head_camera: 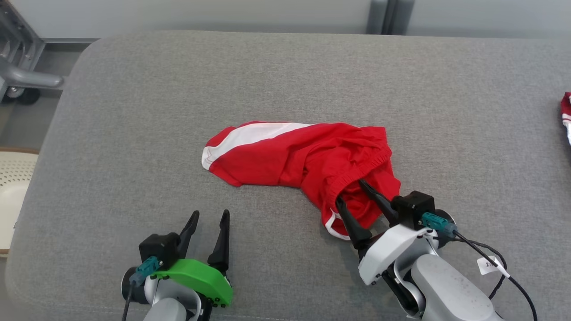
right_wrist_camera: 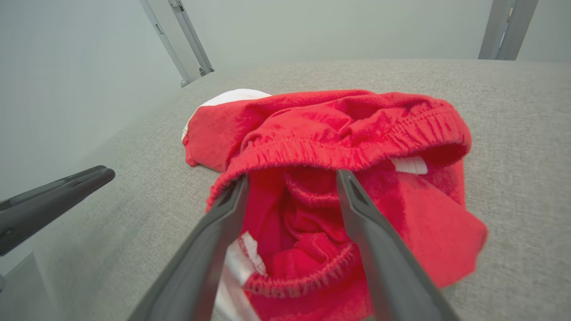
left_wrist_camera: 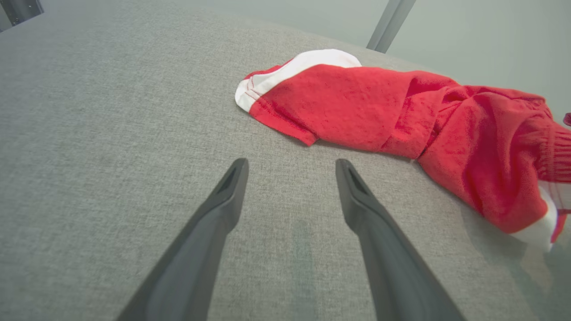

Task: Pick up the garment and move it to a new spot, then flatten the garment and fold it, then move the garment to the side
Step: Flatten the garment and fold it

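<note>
**Op:** Where's the garment?

**Spotter:** Head view, mid-frame. You've got the garment (head_camera: 303,156), red shorts, lying crumpled on the grey tabletop (head_camera: 134,133). The white stripe (head_camera: 254,133) runs along the leg at the frame's left end. The waistband (head_camera: 370,165) is bunched at the right end.

**Op:** L side?

**Spotter:** Your left gripper (head_camera: 209,214) sits lower left over bare tabletop, near the garment but apart from it. Fingers are spread wide, nothing btwn them.

**Op:** And R?

**Spotter:** Your right gripper (head_camera: 350,191) is lower right, fingers also spread wide, tips at the waistband opening. In the right wrist view both tips meet the elastic edge, w/ red fabric behind and btwn them. A white label (right_wrist_camera: 410,165) shows just inside. It's not pinching anything. Can't tell if the tips press the fabric or just touch it.

**Op:** Anything else?

**Spotter:** A red-and-white cloth (head_camera: 566,113) at the far right edge of the head view, well apart from the garment.
</note>
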You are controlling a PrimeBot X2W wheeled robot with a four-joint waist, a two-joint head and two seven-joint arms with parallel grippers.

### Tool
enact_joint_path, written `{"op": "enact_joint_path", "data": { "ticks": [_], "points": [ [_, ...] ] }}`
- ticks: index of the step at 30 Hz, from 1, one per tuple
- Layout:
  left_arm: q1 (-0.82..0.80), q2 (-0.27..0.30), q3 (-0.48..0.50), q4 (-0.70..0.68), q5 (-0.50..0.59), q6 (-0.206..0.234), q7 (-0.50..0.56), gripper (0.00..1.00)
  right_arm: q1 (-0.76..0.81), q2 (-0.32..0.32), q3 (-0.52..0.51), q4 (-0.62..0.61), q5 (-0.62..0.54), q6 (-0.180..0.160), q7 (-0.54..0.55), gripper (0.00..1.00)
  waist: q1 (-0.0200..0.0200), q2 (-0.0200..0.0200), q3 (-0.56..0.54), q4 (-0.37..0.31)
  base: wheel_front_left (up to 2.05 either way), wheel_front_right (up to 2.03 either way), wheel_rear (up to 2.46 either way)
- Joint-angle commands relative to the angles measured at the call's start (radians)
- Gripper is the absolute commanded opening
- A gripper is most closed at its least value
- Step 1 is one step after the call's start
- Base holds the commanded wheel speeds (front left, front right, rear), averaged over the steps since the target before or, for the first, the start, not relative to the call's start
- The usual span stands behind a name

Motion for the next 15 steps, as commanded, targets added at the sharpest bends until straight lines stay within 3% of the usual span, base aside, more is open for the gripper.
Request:
{"op": "enact_joint_path", "data": {
  "ticks": [1,15],
  "points": [
    [0.026,0.003,0.016,-0.004,0.004,0.003,0.000,1.00,-0.007,-0.004,0.006,0.011,0.012,-0.001,0.000,1.00,0.0000,0.0000,-0.020,0.066,0.00,0.00,0.00],
    [0.085,0.003,0.053,-0.042,0.009,0.003,0.000,1.00,0.036,0.001,-0.017,-0.063,0.104,-0.001,0.000,1.00,0.0000,0.0000,-0.024,0.078,0.00,0.00,0.00]
  ]
}}
